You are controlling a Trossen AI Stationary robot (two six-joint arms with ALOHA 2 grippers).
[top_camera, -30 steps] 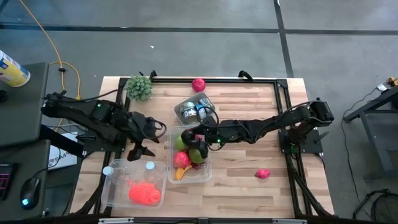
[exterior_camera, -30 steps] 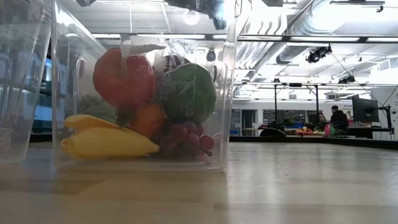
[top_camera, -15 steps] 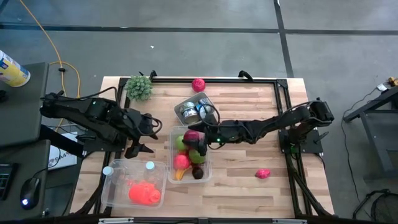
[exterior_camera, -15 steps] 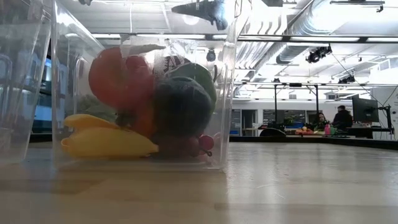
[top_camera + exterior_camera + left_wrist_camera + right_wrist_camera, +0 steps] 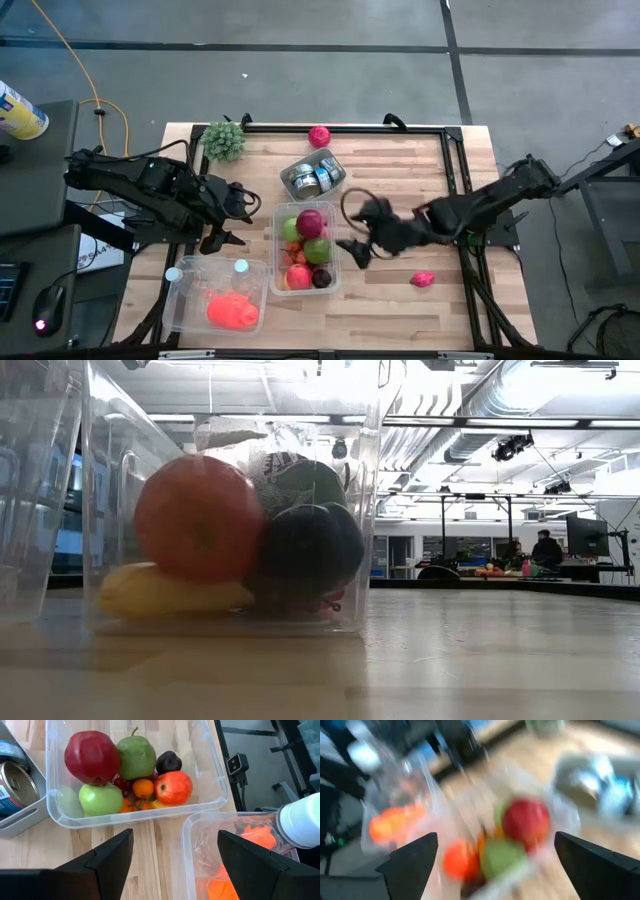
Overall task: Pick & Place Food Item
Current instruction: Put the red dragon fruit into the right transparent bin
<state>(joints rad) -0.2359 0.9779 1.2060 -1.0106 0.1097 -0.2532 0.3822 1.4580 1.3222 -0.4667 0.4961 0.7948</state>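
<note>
A clear fruit bin [image 5: 333, 262] sits mid-table, filled with a dark red fruit [image 5: 311, 222], green apples, a red apple, an orange, grapes and a banana. The left wrist view shows the dark red fruit [image 5: 91, 756] resting on top of the others at the bin's far end. My right gripper [image 5: 352, 232] is open and empty, just right of the bin. My left gripper [image 5: 232, 217] is open and empty too, just left of the bin. A pink food item [image 5: 423, 279] lies on the table right of the bin.
A second clear bin [image 5: 180, 300] holding an orange-red item and white bottles stands near-left. A metal tray of cans [image 5: 313, 177] sits just beyond the fruit bin. A green spiky ball [image 5: 225, 140] and another pink item [image 5: 319, 136] lie at the far edge.
My right gripper, which was reaching over the fruit bin, has pulled back toward the table's right edge and now stands outside the bin. The dark red fruit now lies on top of the pile, and the fruits below it have shifted and settled.
</note>
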